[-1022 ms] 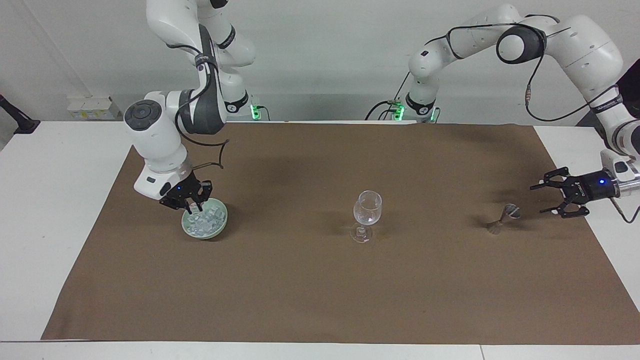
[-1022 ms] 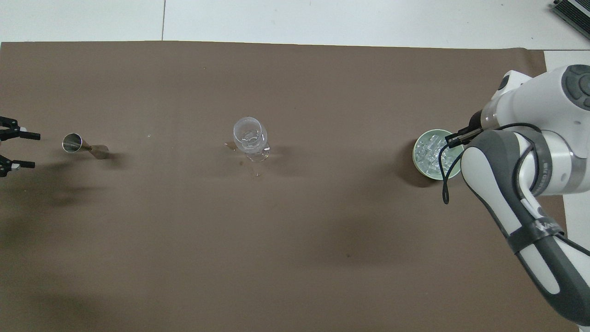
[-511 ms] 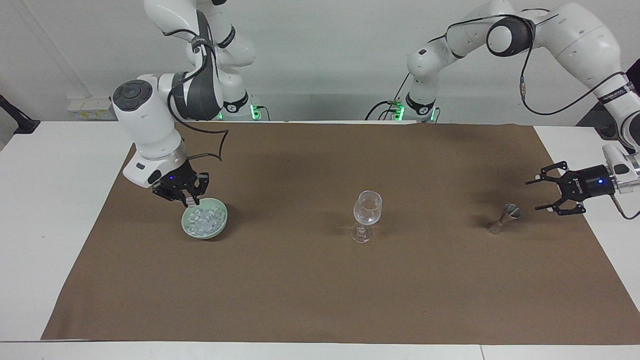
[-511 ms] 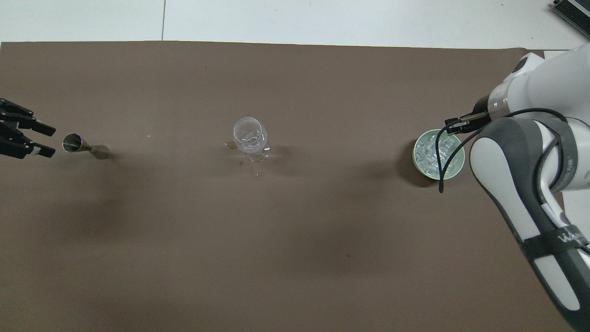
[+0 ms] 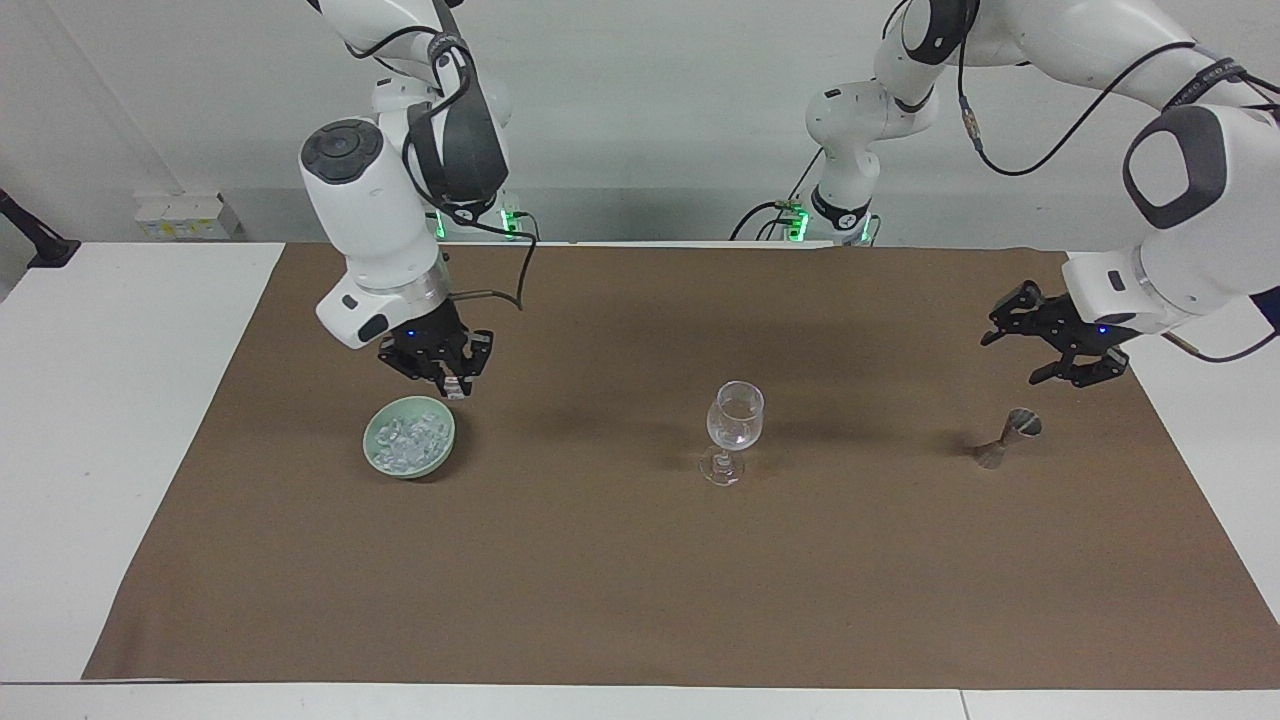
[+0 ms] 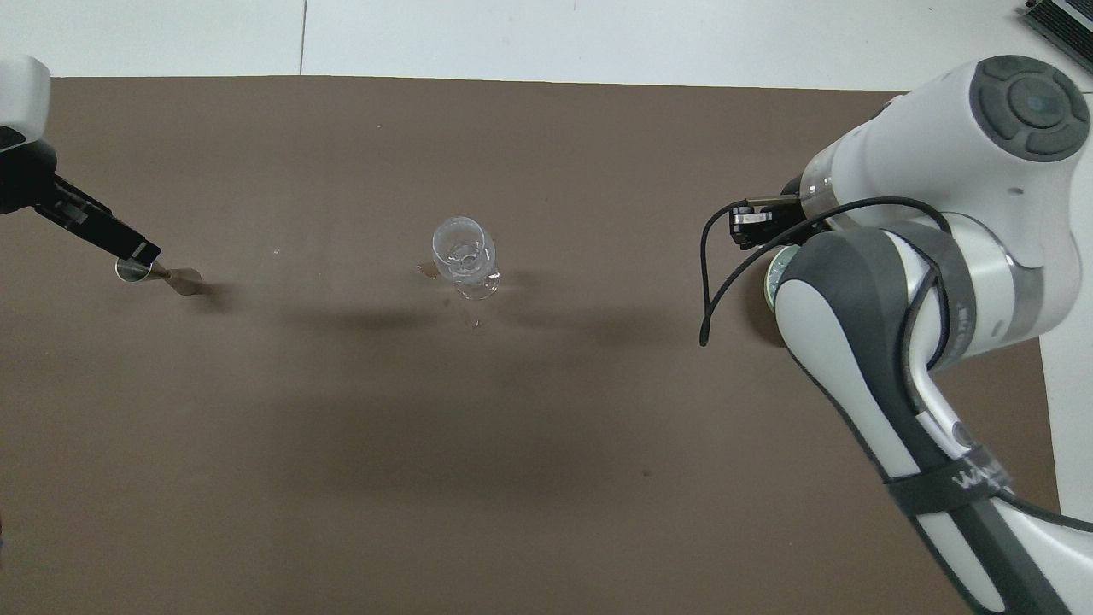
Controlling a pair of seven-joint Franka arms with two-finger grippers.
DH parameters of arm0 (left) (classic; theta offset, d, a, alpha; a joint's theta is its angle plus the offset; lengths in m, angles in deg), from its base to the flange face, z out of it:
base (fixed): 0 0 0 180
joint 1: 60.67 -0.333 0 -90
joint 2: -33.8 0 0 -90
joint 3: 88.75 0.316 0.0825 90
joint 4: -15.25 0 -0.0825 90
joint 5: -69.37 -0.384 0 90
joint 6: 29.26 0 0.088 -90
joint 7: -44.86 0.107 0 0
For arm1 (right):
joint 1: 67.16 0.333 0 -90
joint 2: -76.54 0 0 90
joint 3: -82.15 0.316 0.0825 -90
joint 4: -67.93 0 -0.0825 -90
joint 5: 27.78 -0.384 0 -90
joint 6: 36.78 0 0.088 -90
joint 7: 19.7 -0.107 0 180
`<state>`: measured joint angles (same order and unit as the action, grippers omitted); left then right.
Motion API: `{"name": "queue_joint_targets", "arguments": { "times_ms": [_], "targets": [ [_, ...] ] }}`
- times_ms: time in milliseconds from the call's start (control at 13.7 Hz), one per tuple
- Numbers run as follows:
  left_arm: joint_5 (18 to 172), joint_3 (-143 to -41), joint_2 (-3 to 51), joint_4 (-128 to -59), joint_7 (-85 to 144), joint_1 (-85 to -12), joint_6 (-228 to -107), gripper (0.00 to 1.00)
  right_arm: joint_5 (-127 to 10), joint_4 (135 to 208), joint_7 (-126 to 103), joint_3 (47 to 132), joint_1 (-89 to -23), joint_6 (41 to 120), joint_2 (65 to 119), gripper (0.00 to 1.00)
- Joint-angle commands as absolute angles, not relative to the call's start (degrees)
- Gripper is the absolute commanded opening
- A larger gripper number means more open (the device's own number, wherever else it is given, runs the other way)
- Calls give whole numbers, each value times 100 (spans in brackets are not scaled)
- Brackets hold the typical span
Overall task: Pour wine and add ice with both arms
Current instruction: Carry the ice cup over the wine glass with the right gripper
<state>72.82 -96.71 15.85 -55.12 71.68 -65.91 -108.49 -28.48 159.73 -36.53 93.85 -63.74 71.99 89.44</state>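
A pale green bowl (image 5: 372, 432) holds a heap of ice (image 5: 408, 440) toward the right arm's end of the mat. In the overhead view my right arm covers all but a sliver of the bowl (image 6: 772, 278). My right gripper (image 5: 455, 388) (image 6: 741, 227) hangs above the mat beside the bowl, shut on a small whitish ice cube. A clear stemmed glass (image 5: 735, 420) (image 6: 464, 252) stands mid-mat. A small metal jigger (image 5: 1008, 436) (image 6: 166, 276) stands toward the left arm's end. My left gripper (image 5: 1012, 355) (image 6: 137, 249) is open, raised over the mat beside the jigger.
A brown mat (image 5: 640, 580) covers most of the white table (image 5: 100, 400). A few small wet spots lie on the mat beside the glass's foot (image 6: 424, 271).
My right gripper has risen out of the ice bowl with fingers closed and moved toward the glass. My left gripper has swung in from the table's end to over the mat beside the jigger.
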Motion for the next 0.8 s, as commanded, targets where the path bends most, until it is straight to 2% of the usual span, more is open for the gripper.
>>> {"name": "queue_joint_targets", "arguments": {
  "times_ms": [0, 146, 365, 730],
  "targets": [
    [6580, -9534, 2069, -5848, 6002, -6288, -11029, 85, -2840, 15687, -4271, 9822, -6426, 7158, 9113, 0],
    [6507, -9534, 2429, -6137, 5193, -6278, -11169, 90, -2840, 15678, -4658, 10138, -6426, 7264, 9122, 0],
    [6533, -9516, 3228, -7173, 4785, -6470, -12054, 100, -2840, 15652, -5493, 10561, -6408, 7747, 9200, 0],
    [6717, -9534, 3292, -7141, 3985, -6612, -11917, 100, -2717, 14827, -6284, 11150, -6364, 7940, 9683, 0]
  ]
}}
